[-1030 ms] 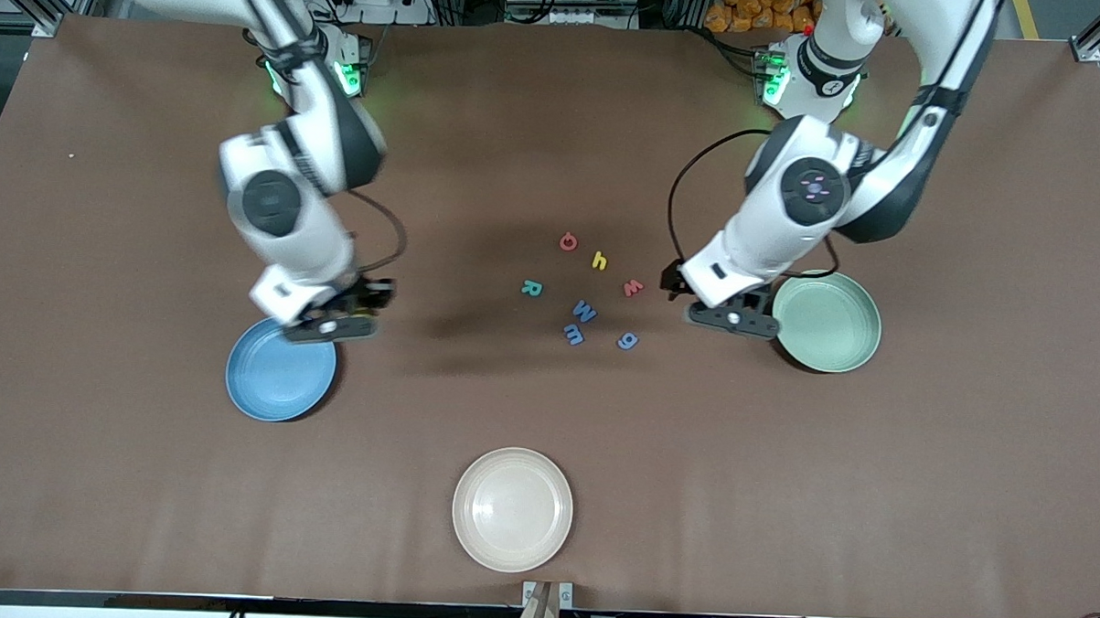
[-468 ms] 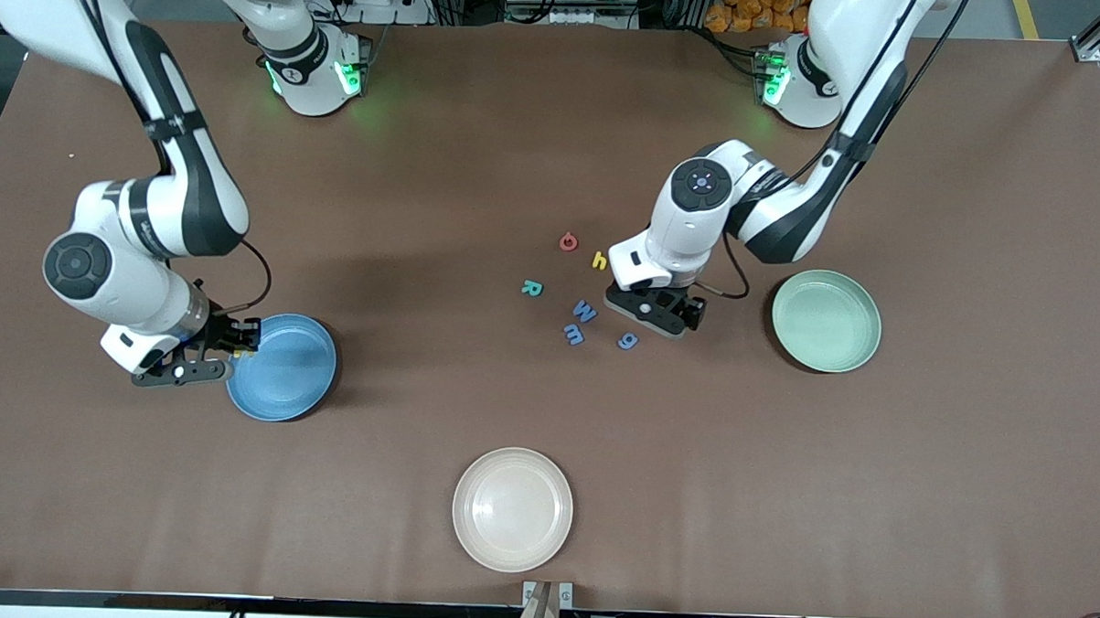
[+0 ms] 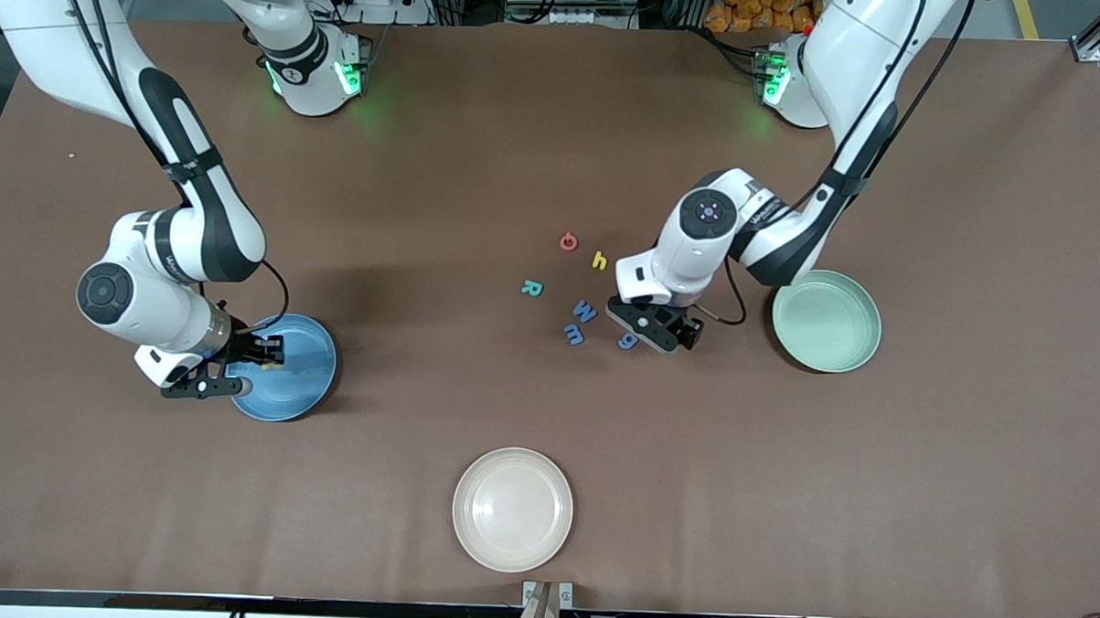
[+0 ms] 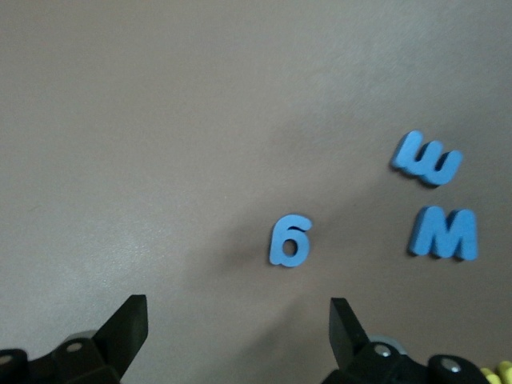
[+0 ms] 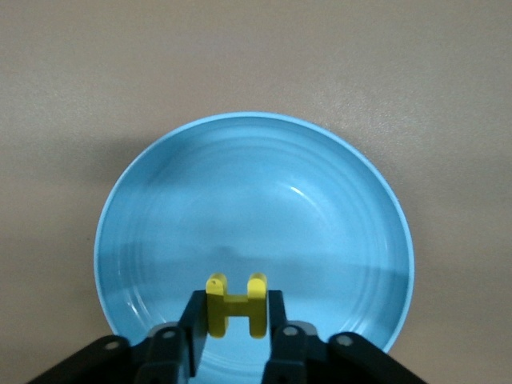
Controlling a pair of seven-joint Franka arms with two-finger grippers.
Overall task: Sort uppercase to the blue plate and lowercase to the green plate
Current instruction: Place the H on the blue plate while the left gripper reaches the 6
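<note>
The right gripper (image 5: 234, 340) hangs over the blue plate (image 3: 305, 374), well in from the table's edge on the right arm's side, its fingers pinching the yellow H (image 5: 235, 306), whose uprights run along the fingers. The plate's bowl lies straight below, so the release is a plain drop. The left gripper (image 4: 238, 324), spread wide, hovers above the blue g (image 4: 289, 240) mid-table, the green plate (image 3: 841, 351) close by it.

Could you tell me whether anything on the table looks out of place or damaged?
Nothing stands out. The loose letters lie turned every way, as scattered pieces would; none looks damaged. The open left gripper hangs over the g, and the right gripper holds the H over the blue plate.
</note>
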